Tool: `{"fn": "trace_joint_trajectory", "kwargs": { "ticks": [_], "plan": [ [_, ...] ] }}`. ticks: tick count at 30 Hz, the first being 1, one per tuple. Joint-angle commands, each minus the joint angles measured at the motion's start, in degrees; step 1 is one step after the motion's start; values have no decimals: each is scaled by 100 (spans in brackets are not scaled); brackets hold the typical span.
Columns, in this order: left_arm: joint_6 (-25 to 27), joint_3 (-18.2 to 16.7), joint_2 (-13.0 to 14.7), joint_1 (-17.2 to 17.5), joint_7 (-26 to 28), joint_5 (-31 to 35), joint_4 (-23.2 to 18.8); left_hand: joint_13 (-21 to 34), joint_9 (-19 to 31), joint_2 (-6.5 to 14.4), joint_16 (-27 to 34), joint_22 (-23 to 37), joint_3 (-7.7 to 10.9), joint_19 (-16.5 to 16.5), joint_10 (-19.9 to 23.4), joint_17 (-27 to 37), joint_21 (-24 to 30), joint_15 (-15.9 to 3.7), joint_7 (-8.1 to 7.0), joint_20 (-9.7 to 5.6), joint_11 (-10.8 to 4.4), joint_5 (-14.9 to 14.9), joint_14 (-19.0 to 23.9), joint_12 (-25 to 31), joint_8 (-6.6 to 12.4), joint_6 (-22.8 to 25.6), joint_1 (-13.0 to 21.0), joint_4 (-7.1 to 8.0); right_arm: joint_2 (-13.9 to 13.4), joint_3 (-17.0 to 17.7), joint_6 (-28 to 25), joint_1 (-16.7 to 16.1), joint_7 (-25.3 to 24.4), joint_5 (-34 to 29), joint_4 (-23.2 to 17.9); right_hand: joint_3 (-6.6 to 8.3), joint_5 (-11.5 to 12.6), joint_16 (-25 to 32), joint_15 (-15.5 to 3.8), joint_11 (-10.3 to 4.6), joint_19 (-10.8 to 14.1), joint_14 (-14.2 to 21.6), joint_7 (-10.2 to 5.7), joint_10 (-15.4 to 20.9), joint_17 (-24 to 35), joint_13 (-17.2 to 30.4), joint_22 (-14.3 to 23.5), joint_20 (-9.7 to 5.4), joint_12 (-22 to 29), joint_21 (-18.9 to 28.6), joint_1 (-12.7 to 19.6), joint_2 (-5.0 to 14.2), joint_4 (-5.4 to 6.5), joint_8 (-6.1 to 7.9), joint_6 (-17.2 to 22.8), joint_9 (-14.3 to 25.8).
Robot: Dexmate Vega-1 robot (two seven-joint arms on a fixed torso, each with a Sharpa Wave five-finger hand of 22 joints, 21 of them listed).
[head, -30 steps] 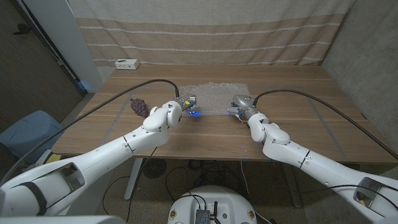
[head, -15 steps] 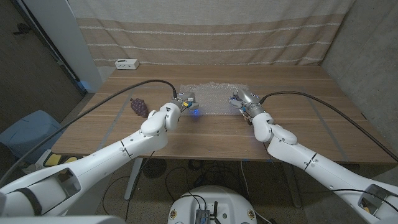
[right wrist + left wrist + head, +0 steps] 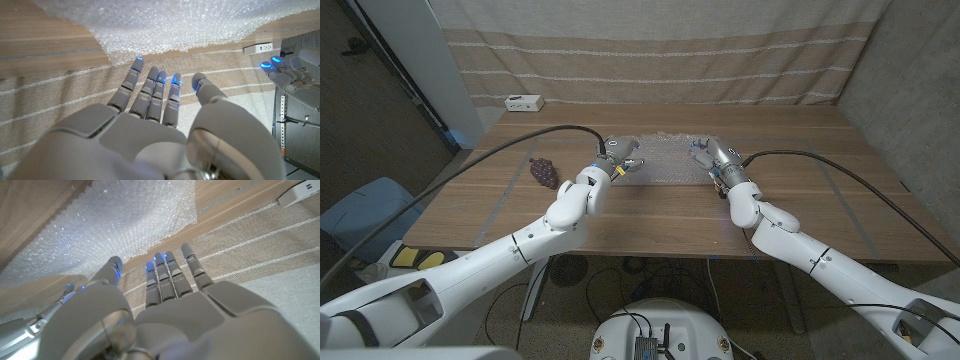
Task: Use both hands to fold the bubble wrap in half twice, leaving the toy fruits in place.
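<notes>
Head view: bubble wrap (image 3: 665,157) lies mid-table (image 3: 800,205); left robot hand (image 3: 617,153) and right robot hand (image 3: 712,155) flank it. Wrist views: fingers apart, holding nothing. Recommend gripping matching corners, lifting evenly. Toy grapes (image 3: 543,171) stay untouched.

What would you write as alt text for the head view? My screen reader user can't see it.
Two white robot arms reach over a wooden table, the left hand and right hand at opposite sides of a bubble wrap sheet. A purple toy grape bunch lies left of it.
</notes>
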Motion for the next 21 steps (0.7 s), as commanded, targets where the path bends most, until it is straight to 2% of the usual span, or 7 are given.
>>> {"fn": "trace_joint_trajectory", "kwargs": {
  "ticks": [1, 4, 7, 9, 11, 15, 21],
  "plan": [
    [-385, 54, 300, -101, -1077, 856, -204, -52, -69, -312, -92, 11, -193, -136, -188, -125, -128, -28, -94, 85, -70, -38, -244, -144, 30, -299, 79, -98, -7, -366, 59, 420, 719, -15, 397, -244, -35, 17, 3, -69, -348, -586, -125, -488, -156, -144, -20, -36, -278, -225, -305, 37, 71, -131, -476, -27],
    [-545, 19, 326, -102, -1350, 1013, -226, -89, -116, -443, -147, 9, -299, -223, -388, -201, -220, 17, -79, 156, -70, -30, -414, -255, 24, -490, 94, -100, 4, -446, 88, 502, 849, -23, 486, -371, -58, 30, 2, -62, -437, -740, -140, -590, -216, -195, -24, -7, -303, -299, -484, 4, 134, -154, -673, -36],
    [-806, 50, 375, -207, -1839, 1245, -262, -124, -156, -589, -198, 6, -403, -329, -532, -272, -327, 58, -107, 202, -122, -5, -601, -332, 21, -674, 112, -105, 58, -554, 90, 618, 976, -69, 611, -483, -76, 49, 2, -54, -534, -828, -154, -674, -270, -239, -26, 6, -311, -376, -685, -6, 228, -142, -778, -43],
    [-899, 12, 356, -198, -1986, 1355, -265, -145, -177, -675, -214, 4, -458, -385, -602, -310, -392, 108, -119, 210, -131, 16, -694, -367, 19, -781, 141, -109, 79, -581, 82, 648, 999, -81, 644, -502, -76, 45, -14, -51, -546, -869, -156, -695, -286, -251, -27, 2, -311, -392, -733, 8, 255, -137, -800, -45],
    [-1025, 92, 359, -257, -2304, 1751, -286, -171, -201, -779, -253, 3, -533, -501, -771, -348, -492, 155, -167, 212, -123, 45, -888, -433, 27, -880, 166, -101, 142, -643, 92, 723, 1037, -101, 759, -520, -73, 33, -38, -63, -562, -931, -159, -766, -315, -268, -27, 3, -328, -413, -787, 23, 282, -130, -824, -48],
    [-1236, 22, 324, -199, -2632, 2059, -335, -201, -221, -866, -284, 2, -602, -565, -921, -380, -582, 247, -178, 229, -94, 87, -1124, -477, 32, -974, 210, -90, 188, -736, 75, 814, 1125, -144, 857, -518, -59, -4, -89, -130, -587, -1102, -213, -954, -435, -318, -31, -23, -358, -467, -806, 50, 252, -137, -954, -58],
    [-1501, -126, 260, -99, -3098, 2419, -378, -228, -233, -924, -274, 1, -650, -592, -1060, -401, -652, 296, -182, 246, -111, 130, -1237, -510, 13, -1126, 276, -91, 253, -860, 7, 916, 1207, -226, 985, -533, -59, 9, -82, -142, -604, -1146, -192, -975, -474, -341, -32, -48, -345, -494, -817, 74, 244, -118, -951, -62]
  ]
}}
